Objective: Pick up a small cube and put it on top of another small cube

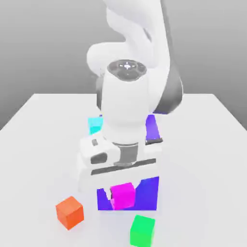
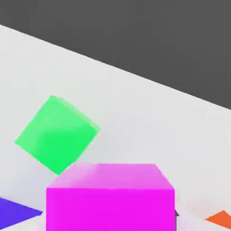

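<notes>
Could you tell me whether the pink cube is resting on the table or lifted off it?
Cannot tell. The pink cube sits just below the hand, in front of the blue cube, and its underside is hidden in both views.

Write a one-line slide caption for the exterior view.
Panda arm lowered over a magenta cube before a big blue-purple cube, with orange, green and cyan cubes around.

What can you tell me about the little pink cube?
The small cube is bright magenta-pink with plain, smooth faces and no markings. In the exterior view it sits right under the robot's hand, in front of the big blue-purple cube, much smaller than it. In the hand view it fills the near foreground, sitting square to the camera. Whether the gripper touches it cannot be seen.
</notes>
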Tool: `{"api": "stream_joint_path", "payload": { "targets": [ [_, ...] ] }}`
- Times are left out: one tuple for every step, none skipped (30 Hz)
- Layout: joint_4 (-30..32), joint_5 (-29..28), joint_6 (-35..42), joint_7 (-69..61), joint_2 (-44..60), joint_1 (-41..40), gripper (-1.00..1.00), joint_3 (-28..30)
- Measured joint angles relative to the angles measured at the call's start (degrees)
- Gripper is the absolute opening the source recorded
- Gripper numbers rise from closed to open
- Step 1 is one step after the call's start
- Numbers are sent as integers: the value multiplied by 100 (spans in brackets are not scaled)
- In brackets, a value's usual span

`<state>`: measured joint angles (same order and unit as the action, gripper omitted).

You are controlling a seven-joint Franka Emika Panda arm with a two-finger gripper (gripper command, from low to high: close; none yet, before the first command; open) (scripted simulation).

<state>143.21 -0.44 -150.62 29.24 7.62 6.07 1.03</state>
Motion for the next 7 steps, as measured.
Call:
{"api": "stream_joint_path", "payload": {
  "targets": [
    [-24, 38, -158, 5, 173, 9, -100, -26],
    [-42, 59, -334, 7, 363, 13, -100, -40],
    [-56, 70, -521, 7, 562, 14, -100, -48],
    [-68, 76, -692, 8, 744, 13, 100, -53],
    [-68, 76, -692, 8, 744, 13, 100, -53],
    [-68, 76, -692, 8, 744, 13, 100, -53],
    [-68, 76, -692, 8, 744, 13, 100, -53]
  ]
}}
